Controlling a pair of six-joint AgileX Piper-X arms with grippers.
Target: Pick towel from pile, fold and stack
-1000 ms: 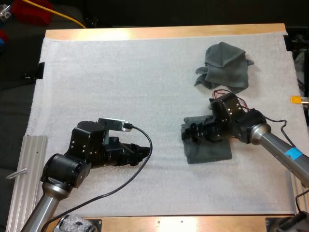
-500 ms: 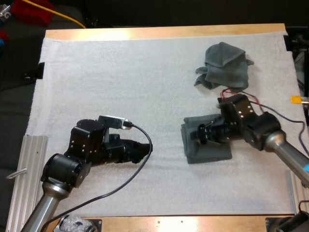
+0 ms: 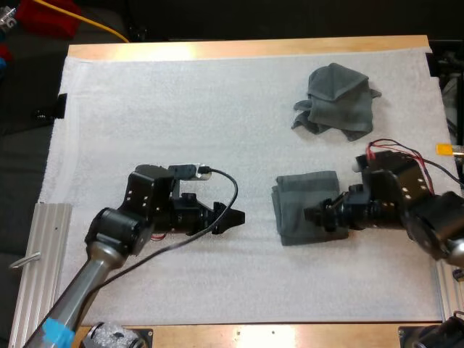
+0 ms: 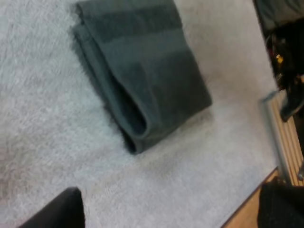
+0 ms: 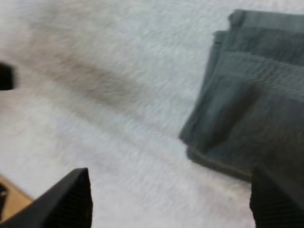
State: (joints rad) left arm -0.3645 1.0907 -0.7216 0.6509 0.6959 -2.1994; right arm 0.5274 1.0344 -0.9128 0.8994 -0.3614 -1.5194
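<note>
Gaping wide, left end effector [image 3: 233, 220] and right end effector [image 3: 315, 217] face the folded towel [image 3: 301, 199] between them.

Towels, qty 2, dark grey-green: 1 ea. folded towel [image 3: 308, 206] at approx. 4 o'clock on the white mat [image 3: 181, 116], 1 ea. crumpled towel [image 3: 337, 99] at approx. 2 o'clock. Grippers, qty 2: left gripper [image 3: 235, 217] at approx. 6 o'clock, right gripper [image 3: 313, 215] at approx. 4 o'clock. Mat qty 1; wooden table [image 3: 239, 49] qty 1.
</note>
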